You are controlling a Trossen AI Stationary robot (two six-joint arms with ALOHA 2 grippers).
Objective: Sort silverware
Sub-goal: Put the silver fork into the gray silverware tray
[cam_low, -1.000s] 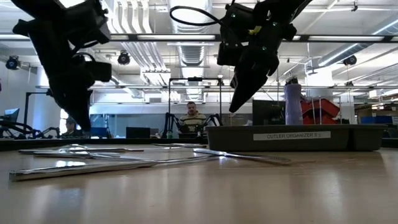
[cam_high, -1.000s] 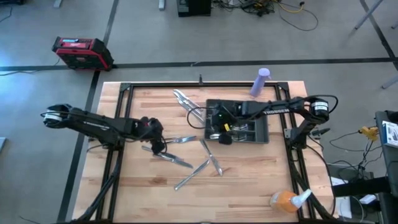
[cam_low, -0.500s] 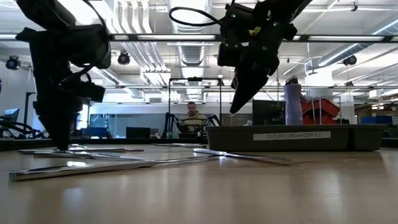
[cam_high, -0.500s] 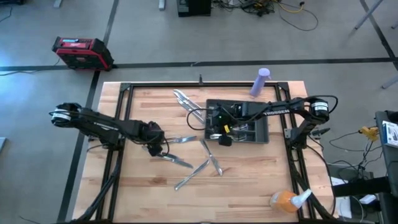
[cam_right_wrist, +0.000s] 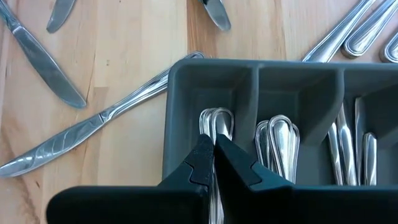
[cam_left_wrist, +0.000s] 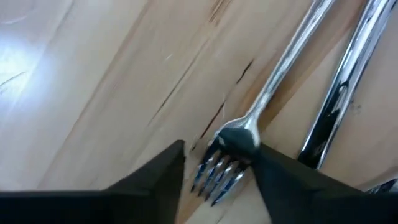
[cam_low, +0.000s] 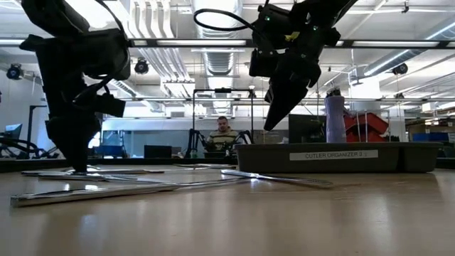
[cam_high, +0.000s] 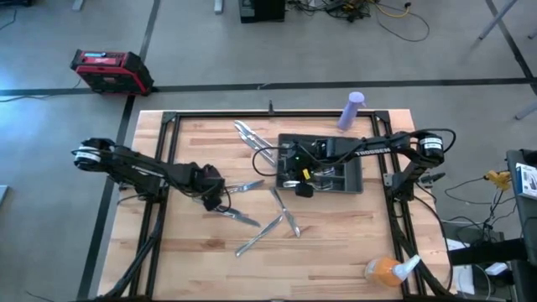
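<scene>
Left gripper [cam_high: 216, 200] is low over the table [cam_high: 336, 252], arm stretched in from 9 o'clock, wrist pitched steeply down. Its wrist view shows the fingers parted wide, straddling the tine end of a fork [cam_left_wrist: 249, 130]; tips look at or near the wood on either side, nothing clamped. A second shiny handle [cam_left_wrist: 339, 93] runs just beside that fork.

Right gripper [cam_high: 295, 174] reaches in from 3 o'clock over the tray [cam_high: 352, 186], hanging above its 9 o'clock end compartment. Its wrist view has the fingers [cam_right_wrist: 202, 165] nearly closed, pointing down at the handles [cam_right_wrist: 216, 124] stacked in that slot. Cannot tell if it pinches anything.

Counts, as far as readable:
- Loose silverware [cam_high: 277, 220] on the table, high view: roughly seven to nine pieces — a crossed cluster at 6 o'clock of the tray, a couple by the left gripper, a few at 11 o'clock of the tray. Exact number not resolvable.
- In the tray, right wrist view: two handle ends in the end slot, about three more in the next slot, about three handles [cam_right_wrist: 367, 155] in the one after.
- Loose knives [cam_right_wrist: 46, 62] in that view: four, one with its handle [cam_right_wrist: 99, 127] lying against the tray corner.
</scene>
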